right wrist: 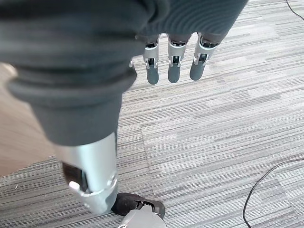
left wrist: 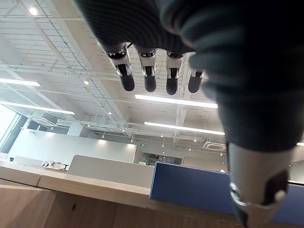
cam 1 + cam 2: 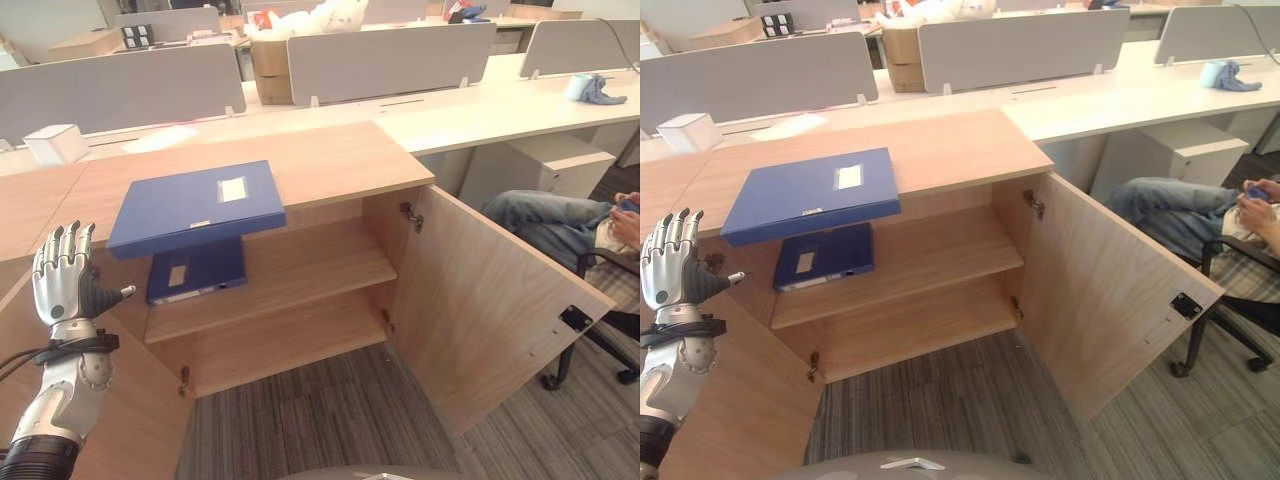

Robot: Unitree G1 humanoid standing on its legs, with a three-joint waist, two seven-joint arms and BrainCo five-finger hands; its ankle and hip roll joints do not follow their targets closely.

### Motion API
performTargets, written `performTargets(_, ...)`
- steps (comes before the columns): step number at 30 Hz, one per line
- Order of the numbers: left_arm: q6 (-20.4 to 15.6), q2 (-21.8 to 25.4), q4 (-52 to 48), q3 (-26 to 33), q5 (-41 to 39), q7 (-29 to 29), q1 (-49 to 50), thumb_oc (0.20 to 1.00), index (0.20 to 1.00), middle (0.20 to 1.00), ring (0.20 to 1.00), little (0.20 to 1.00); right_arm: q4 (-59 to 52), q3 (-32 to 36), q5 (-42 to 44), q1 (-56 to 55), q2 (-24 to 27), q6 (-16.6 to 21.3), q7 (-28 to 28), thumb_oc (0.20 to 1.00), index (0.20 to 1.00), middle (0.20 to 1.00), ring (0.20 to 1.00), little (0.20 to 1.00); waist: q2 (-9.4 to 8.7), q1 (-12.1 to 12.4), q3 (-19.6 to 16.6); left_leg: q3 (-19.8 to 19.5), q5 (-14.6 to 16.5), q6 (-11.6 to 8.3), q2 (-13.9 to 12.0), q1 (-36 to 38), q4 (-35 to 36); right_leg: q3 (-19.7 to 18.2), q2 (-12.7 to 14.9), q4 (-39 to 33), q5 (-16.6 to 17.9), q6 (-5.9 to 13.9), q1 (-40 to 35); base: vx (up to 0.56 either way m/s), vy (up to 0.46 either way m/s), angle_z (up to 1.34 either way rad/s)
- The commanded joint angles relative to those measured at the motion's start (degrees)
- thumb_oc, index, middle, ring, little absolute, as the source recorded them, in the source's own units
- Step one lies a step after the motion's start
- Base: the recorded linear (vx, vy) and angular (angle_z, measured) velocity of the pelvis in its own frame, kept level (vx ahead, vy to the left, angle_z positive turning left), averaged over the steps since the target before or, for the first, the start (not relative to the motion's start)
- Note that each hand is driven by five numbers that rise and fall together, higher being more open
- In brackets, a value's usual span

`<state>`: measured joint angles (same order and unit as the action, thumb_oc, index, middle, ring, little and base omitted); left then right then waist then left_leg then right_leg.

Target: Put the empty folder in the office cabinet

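Observation:
A blue folder (image 3: 197,205) lies flat on top of the wooden cabinet (image 3: 330,165), its front edge overhanging the opening; its blue edge (image 2: 190,190) also shows in the left wrist view. A second blue folder (image 3: 197,270) rests on the upper shelf (image 3: 300,275) inside. My left hand (image 3: 62,275) is raised to the left of the opening, below and beside the top folder, fingers (image 2: 149,71) straight, holding nothing. My right hand (image 1: 173,61) hangs over the carpet with straight fingers, empty.
Both cabinet doors stand open: the right door (image 3: 490,300) swings far out, the left door (image 3: 120,400) is beside my left arm. A person (image 3: 560,225) sits on a chair at the right. White desks with grey dividers (image 3: 390,60) run behind. A white box (image 3: 55,143) is at the far left.

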<state>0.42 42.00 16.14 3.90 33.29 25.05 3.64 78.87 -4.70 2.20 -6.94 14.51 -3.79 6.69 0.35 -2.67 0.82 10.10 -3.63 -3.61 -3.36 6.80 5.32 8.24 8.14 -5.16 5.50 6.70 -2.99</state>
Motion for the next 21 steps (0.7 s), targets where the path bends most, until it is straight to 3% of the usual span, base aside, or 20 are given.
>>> performTargets(1,-0.29,5.46,1.59,-0.52,2.74,0.38,-7.45,1.0,1.0,1.0,1.0,1.0,2.46,-2.75,-1.27,4.49,0.95,0.73,0.23,1.0,1.0,1.0,1.0,1.0,-0.91,-0.73,2.08,0.47,6.68,-1.91,-0.26,-0.64,-0.32,2.02,1.17,0.16,-5.4,3.41,-2.76,0.0,0.0,0.0)
performTargets(10,-0.19,6.26,2.75,-2.15,3.89,0.12,-8.57,1.0,1.0,1.0,1.0,1.0,2.88,-2.6,-1.0,4.33,0.73,0.87,0.65,1.0,1.0,1.0,1.0,1.0,-0.8,-1.24,1.81,0.73,6.98,-2.02,-0.2,-0.07,-0.32,2.07,1.26,0.16,-5.59,3.41,-3.18,0.0,0.0,0.0)
performTargets(21,0.23,9.12,8.28,-8.34,4.66,-0.46,-16.42,1.0,1.0,1.0,1.0,1.0,1.51,-2.65,1.0,3.27,0.53,1.54,1.09,1.0,1.0,1.0,1.0,1.0,-0.78,-3.08,1.73,1.81,6.9,-2.07,-0.43,-0.33,-0.32,1.44,1.28,0.16,-5.09,3.7,-2.32,0.0,0.0,-0.01)
